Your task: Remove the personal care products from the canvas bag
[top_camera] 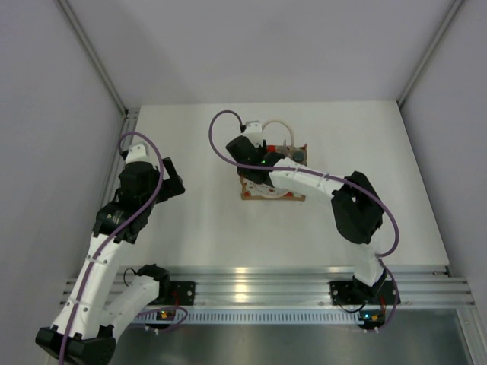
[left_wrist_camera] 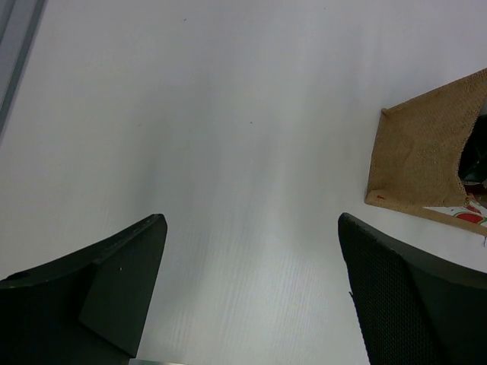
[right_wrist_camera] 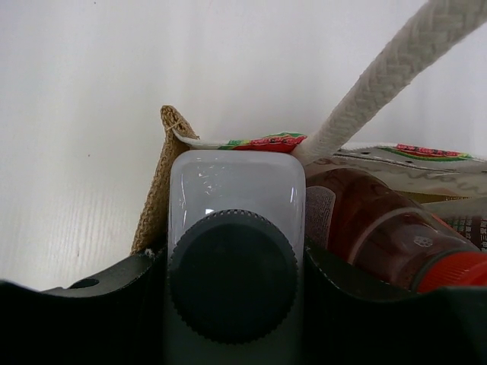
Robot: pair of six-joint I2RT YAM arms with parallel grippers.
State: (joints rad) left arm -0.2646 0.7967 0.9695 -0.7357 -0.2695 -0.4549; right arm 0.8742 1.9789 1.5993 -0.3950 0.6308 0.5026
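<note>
Canvas bag [top_camera: 262, 195] stands on the table [top_camera: 190, 228], white bottle [right_wrist_camera: 232, 194] inside it pinched by the right gripper [right_wrist_camera: 232, 300] — left gripper [left_wrist_camera: 251, 243] wide open, off to the side. Lift could snag the rope handle [right_wrist_camera: 380, 84] or drag the unheld bag up too

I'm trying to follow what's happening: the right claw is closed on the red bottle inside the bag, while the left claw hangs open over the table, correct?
Not quite. The right claw is closed on the white bottle with the dark cap; the red bottle stands beside it, ungripped. The right wrist view shows this. The rest holds.
</note>
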